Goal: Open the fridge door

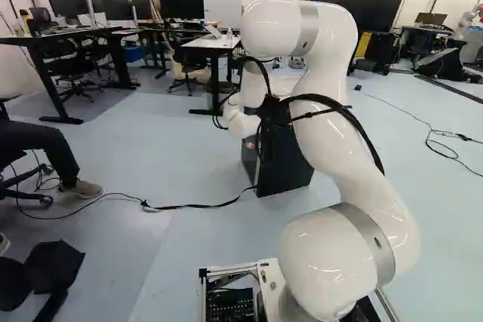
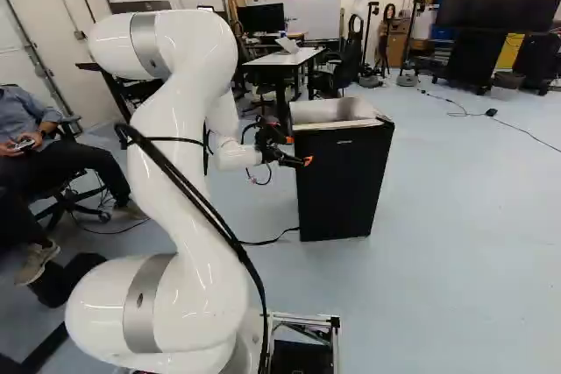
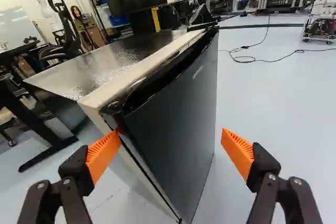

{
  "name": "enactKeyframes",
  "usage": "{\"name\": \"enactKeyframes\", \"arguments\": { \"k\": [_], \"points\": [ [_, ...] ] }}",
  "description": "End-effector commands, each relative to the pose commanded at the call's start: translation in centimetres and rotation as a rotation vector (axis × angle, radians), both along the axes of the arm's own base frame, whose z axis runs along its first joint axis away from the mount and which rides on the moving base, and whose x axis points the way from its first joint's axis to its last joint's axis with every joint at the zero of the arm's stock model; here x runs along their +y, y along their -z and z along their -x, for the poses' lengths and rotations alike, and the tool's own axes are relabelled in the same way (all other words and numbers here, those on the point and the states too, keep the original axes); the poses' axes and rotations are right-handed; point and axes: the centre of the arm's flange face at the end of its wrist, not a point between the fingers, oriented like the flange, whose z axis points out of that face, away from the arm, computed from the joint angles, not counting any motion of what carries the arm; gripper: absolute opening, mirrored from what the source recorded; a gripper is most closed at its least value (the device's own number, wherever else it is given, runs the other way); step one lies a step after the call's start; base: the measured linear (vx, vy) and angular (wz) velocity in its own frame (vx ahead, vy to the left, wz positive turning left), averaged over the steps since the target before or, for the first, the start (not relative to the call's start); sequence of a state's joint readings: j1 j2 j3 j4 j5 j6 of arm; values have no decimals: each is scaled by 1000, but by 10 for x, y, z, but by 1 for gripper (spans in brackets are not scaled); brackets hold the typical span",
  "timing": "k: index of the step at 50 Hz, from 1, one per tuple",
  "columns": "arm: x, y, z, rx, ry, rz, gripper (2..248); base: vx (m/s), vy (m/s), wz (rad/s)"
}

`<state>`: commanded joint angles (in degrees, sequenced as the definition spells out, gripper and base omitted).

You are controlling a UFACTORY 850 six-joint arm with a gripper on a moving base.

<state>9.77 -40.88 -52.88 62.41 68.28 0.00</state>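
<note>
The fridge door (image 3: 176, 114) looks shut; all the opening remains. The jaws stand wide and empty, one pad (image 3: 103, 155) near the door.

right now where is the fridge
Near the middle of the right base view, the black fridge stands just right of the jaws, with the white table behind it; in the wrist view its door shows between the open jaws.

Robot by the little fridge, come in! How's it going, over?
Gripper open, one finger near the fridge door's side edge. Door looks shut. Black cable along floor to the fridge, possible snag, over.
</note>
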Motion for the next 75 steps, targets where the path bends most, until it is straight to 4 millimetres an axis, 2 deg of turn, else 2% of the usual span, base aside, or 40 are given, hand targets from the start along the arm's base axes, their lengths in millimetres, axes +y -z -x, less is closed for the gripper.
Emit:
{"name": "enactKeyframes", "arguments": {
  "k": [25,40,75],
  "points": [
    [-6,-1,45,53,126,-27,247,-1,-4,-9],
    [-4,-1,49,57,123,-27,247,0,0,0],
    [22,0,47,54,72,-26,247,0,0,0]
  ]
}}
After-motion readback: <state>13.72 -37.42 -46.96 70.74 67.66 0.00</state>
